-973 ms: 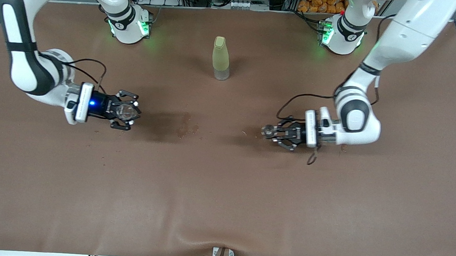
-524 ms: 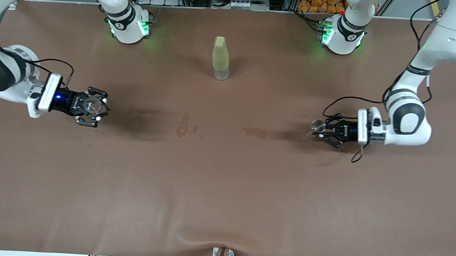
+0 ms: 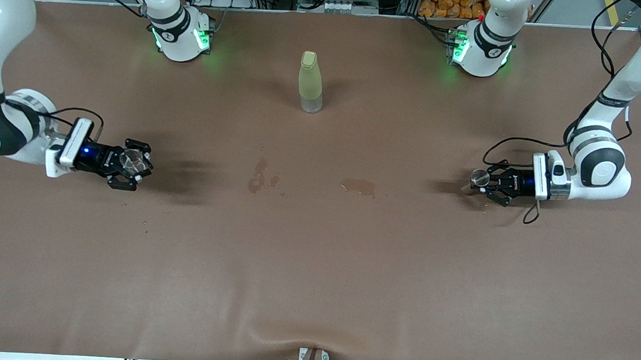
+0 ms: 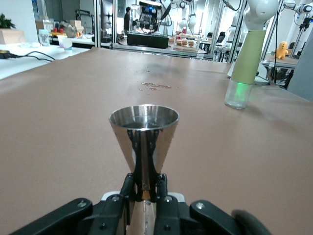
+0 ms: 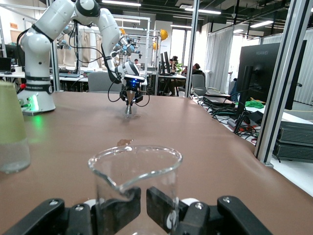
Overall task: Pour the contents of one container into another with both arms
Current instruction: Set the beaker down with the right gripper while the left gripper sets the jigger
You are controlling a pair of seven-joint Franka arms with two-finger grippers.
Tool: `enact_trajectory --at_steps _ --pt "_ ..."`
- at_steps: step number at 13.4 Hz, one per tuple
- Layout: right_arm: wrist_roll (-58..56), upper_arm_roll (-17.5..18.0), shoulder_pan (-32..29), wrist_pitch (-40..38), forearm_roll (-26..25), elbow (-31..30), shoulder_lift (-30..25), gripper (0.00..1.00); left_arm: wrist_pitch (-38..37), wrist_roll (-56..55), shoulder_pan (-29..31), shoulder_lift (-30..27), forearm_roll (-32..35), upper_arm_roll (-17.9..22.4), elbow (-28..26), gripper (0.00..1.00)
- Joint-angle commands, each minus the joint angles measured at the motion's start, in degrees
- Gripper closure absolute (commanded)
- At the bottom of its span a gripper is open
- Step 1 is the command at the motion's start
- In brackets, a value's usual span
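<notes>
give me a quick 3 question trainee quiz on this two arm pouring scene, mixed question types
1. True or false: the left gripper is shut on a clear glass beaker.
2. Multiple choice: the yellow-green bottle is (A) lying on its side, (B) standing upright on the table, (C) held over the table by a gripper.
3. Fill in: the right gripper is shut on a ______.

Key
1. False: the left gripper is shut on the metal jigger.
2. B.
3. glass beaker.
</notes>
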Motion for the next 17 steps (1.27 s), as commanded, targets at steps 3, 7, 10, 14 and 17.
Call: enact_trajectory --at_steps 3,7,10,14,17 --pt "-5.65 0.92 -0.94 -1.69 -0.89 7.1 9.75 1.0 -1.98 2.45 1.24 2.74 0.99 -0.41 2.6 1.0" --pt "-9.69 0.92 0.64 -1.35 -0.27 8.69 15.21 1.0 -1.99 3.42 1.33 4.4 0.99 -0.41 3.83 1.0" --pt "-9.97 0.92 2.22 -1.17 -0.62 8.6 18.37 1.0 -1.99 3.77 1.42 5.2 1.08 -0.33 4.36 0.96" --pt "-10.05 0.83 3.01 -0.03 -0.8 8.6 20.84 1.0 -2.08 3.77 1.42 5.64 1.0 -0.33 4.54 0.81" --pt "-10.05 0.83 3.1 2.78 -0.89 8.6 20.85 1.0 -2.08 3.77 1.42 5.73 1.0 -0.33 4.63 0.7"
